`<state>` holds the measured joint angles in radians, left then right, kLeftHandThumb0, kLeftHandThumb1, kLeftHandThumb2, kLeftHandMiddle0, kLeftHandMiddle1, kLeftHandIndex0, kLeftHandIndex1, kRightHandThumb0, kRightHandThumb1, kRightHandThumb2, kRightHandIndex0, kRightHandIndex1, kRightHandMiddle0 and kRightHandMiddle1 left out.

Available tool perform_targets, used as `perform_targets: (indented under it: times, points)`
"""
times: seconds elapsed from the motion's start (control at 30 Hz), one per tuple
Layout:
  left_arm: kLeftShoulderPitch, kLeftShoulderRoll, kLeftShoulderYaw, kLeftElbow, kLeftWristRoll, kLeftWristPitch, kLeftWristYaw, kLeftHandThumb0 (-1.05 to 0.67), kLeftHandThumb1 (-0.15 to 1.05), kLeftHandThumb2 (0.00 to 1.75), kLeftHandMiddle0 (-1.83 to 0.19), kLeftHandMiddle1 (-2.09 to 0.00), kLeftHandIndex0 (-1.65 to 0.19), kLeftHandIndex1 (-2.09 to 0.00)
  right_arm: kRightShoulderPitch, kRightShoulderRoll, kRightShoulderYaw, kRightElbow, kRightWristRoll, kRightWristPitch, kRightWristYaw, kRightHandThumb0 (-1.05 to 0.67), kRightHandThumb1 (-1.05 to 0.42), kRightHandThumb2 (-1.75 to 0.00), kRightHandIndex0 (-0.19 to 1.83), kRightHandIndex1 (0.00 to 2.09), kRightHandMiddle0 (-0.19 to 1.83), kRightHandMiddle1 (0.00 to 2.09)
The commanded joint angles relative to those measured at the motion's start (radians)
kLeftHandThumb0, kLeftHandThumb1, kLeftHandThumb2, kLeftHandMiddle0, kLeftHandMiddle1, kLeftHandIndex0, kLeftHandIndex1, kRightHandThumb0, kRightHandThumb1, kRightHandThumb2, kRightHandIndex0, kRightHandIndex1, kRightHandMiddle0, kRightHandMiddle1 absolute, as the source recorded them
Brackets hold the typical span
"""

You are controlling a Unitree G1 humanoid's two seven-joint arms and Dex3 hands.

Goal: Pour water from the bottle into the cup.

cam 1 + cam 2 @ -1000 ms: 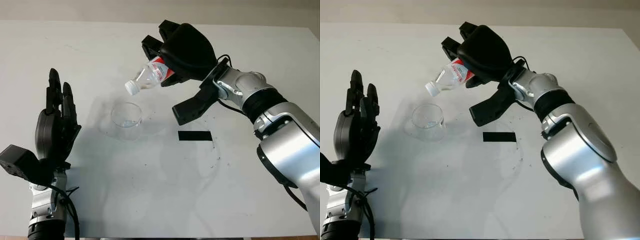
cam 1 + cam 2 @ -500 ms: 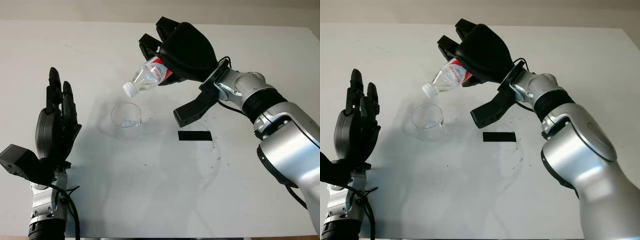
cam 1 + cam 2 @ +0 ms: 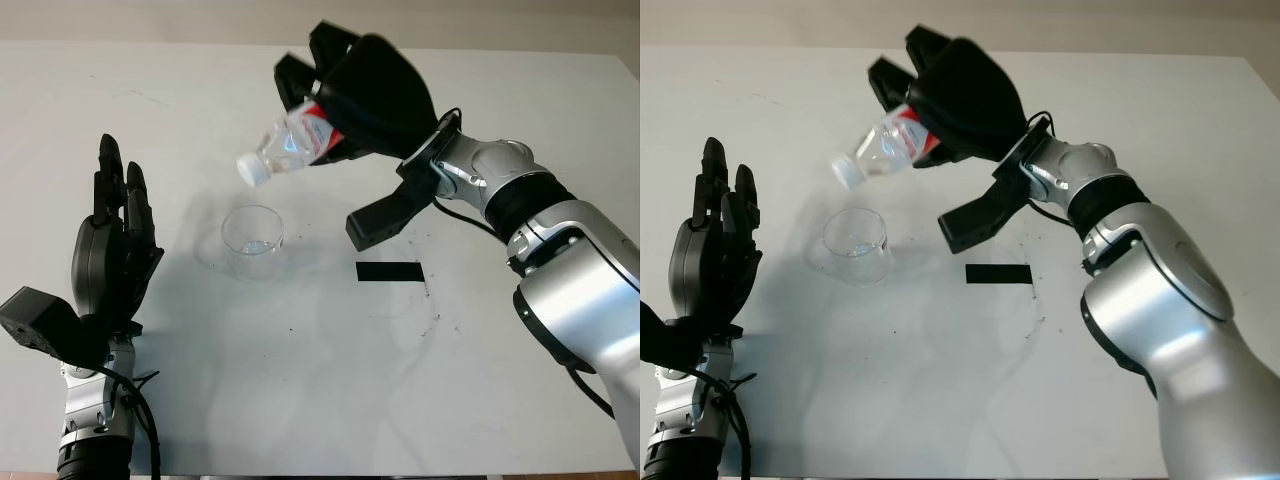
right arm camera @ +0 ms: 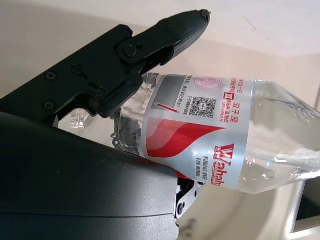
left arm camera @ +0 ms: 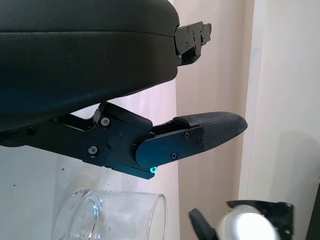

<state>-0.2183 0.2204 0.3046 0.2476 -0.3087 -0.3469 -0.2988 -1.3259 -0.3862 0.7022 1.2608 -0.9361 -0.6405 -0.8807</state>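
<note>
Compared with a second ago, the right hand had lifted the water bottle a bit higher and further left, so its white cap sat above and slightly left of the cup instead of right over the rim.

From the head cameras: the bottle was tilted, cap end lowest, gripped by the right hand's fingers around the red-and-white label. The clear plastic cup stood upright on the white table, with a black tape strip to its right. The left hand was open, held up at the near left, well apart from the cup.

Left wrist camera: the cup was well away from that hand's fingers, not touching.

Right wrist camera: fingers were clamped on the bottle at the label.
</note>
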Motion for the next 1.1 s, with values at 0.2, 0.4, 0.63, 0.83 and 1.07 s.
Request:
perform_targets:
  times: [0.2,0.4,0.63,0.83,1.07]
  points:
    - [0.020,-0.003,0.004,0.025,-0.010,-0.009,-0.014,-0.70,1.05,0.65,0.19,0.00,0.19,0.00,0.143,0.016,-0.184,-0.029,0.236,-0.089,0.158,-0.36,-1.05,-0.23,1.21,2.09,0.98,2.09]
    - [0.031,0.000,0.009,0.015,-0.023,0.000,-0.028,-0.69,1.05,0.64,0.19,0.00,0.19,0.00,0.283,0.078,-0.438,-0.097,0.599,-0.089,0.504,-0.33,-1.05,-0.32,1.19,2.09,0.92,2.09]
    - [0.035,0.000,0.012,0.013,-0.033,0.019,-0.032,-0.70,1.05,0.63,0.19,0.00,0.19,0.00,0.498,0.153,-0.653,-0.412,0.997,0.161,0.951,-0.35,-1.05,-0.40,1.18,2.09,0.94,2.09]
    - [0.031,0.003,0.011,0.023,-0.030,0.012,-0.049,-0.69,1.05,0.64,0.19,0.00,0.19,0.00,0.687,0.148,-0.694,-0.812,1.155,0.508,1.137,-0.36,-1.05,-0.48,1.20,2.09,0.95,2.09]
    - [0.035,0.005,0.016,0.019,-0.042,0.014,-0.061,-0.69,1.05,0.65,0.19,0.00,0.19,0.00,0.835,0.137,-0.713,-1.091,1.194,0.771,1.195,-0.39,-1.05,-0.46,1.14,2.09,0.86,2.09]
